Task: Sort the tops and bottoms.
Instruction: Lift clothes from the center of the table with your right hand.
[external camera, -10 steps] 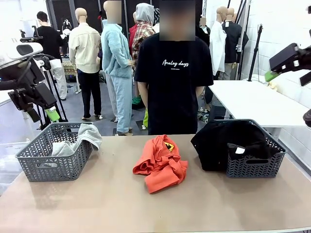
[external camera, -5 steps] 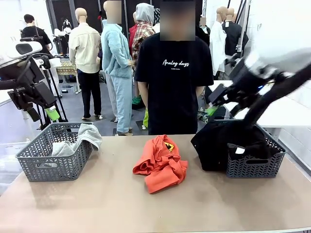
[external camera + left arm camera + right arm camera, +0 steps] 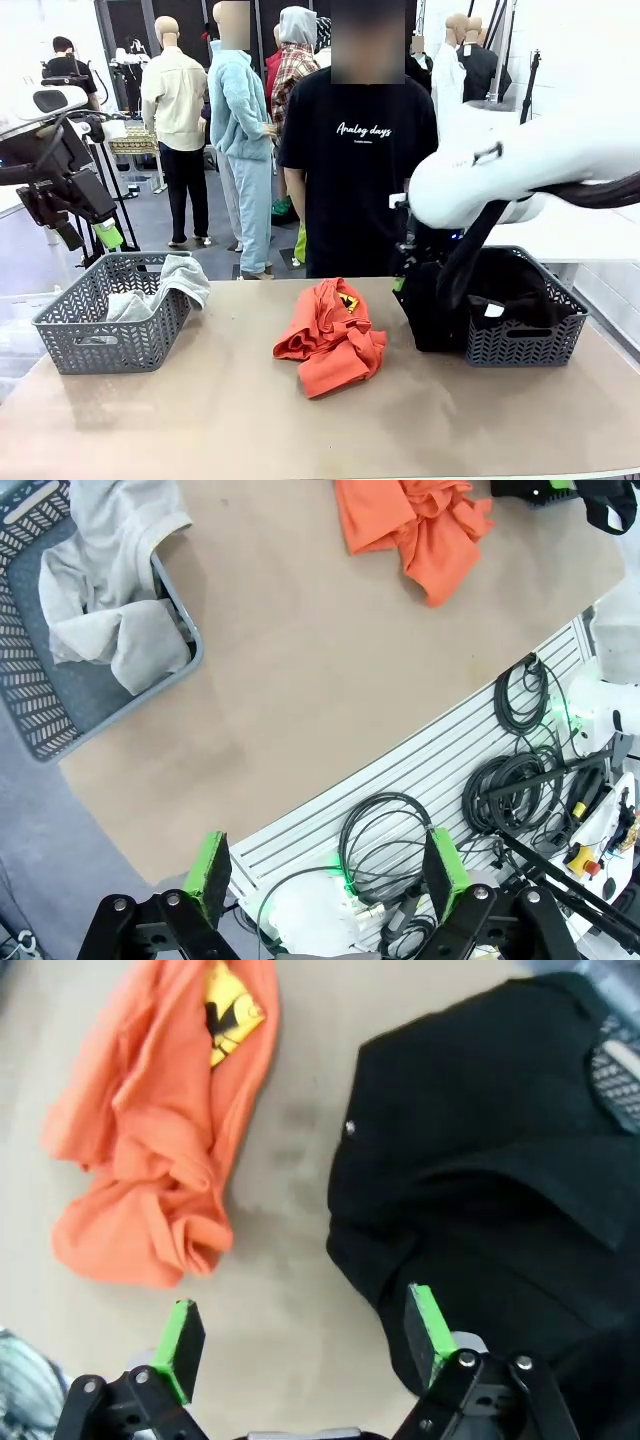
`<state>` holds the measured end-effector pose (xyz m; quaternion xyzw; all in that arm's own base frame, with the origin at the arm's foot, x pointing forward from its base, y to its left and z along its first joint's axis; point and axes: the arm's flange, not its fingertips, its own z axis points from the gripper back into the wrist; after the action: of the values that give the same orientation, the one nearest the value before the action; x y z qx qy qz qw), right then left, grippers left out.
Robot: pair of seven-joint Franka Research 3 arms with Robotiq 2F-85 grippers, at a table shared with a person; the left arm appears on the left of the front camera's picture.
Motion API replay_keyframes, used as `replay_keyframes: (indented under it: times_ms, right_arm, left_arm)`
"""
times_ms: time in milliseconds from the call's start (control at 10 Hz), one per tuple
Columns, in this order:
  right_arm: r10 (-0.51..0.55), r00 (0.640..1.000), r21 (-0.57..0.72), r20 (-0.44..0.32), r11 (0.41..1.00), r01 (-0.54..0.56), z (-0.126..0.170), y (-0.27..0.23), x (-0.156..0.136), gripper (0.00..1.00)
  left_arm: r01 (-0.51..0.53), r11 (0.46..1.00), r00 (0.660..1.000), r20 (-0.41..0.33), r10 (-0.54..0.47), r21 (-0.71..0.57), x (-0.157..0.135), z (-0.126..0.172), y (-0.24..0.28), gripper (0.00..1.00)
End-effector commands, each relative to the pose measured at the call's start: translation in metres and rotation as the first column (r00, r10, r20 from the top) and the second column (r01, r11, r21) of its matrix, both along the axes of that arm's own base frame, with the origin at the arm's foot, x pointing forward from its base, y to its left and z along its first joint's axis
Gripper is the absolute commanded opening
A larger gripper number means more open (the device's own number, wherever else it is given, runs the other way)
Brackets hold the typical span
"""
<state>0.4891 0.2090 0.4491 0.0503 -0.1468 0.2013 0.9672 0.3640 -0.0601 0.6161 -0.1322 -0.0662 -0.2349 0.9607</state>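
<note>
A robotics lab: white arm (image 3: 520, 170) over a worktable (image 3: 200, 420), bundled cables (image 3: 520, 780).

I see my right gripper (image 3: 300, 1345) at the bottom edge, jaws wide apart, with the orange-red top (image 3: 160, 1150) at upper left and the black bottoms (image 3: 490, 1180) at right.

Orange-red top (image 3: 330, 335) w/ yellow-black print; lt grey top (image 3: 165, 285) in grey basket (image 3: 110, 340); plain black bottoms (image 3: 470, 285) right of orange top.
</note>
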Motion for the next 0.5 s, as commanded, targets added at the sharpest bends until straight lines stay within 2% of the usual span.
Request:
replay_keyframes:
  times_ms: [0, 100, 200, 400]
  right_arm:
    - [-0.020, 0.999, -0.018, 0.049, 1.000, 0.021, 0.004, 0.021, -0.004, 1.00]
    - [-0.063, 0.996, -0.033, 0.069, 0.997, 0.065, 0.028, 0.015, -0.015, 1.00]
    - [0.002, 1.000, -0.006, 0.017, 1.000, -0.002, -0.006, 0.013, 0.001, 1.00]
    - [0.002, 1.000, -0.006, 0.017, 1.000, -0.002, -0.006, 0.013, 0.001, 1.00]
  left_arm:
    - [0.000, 1.000, 1.000, 0.017, 0.000, 0.009, 0.001, 0.001, 0.001, 1.00]
    - [0.000, 1.000, 1.000, 0.017, 0.000, 0.009, 0.001, 0.001, 0.001, 1.00]
    - [0.000, 1.000, 1.000, 0.017, 0.000, 0.009, 0.001, 0.001, 0.001, 1.00]
    - [0.000, 1.000, 1.000, 0.017, 0.000, 0.009, 0.001, 0.001, 0.001, 1.00]
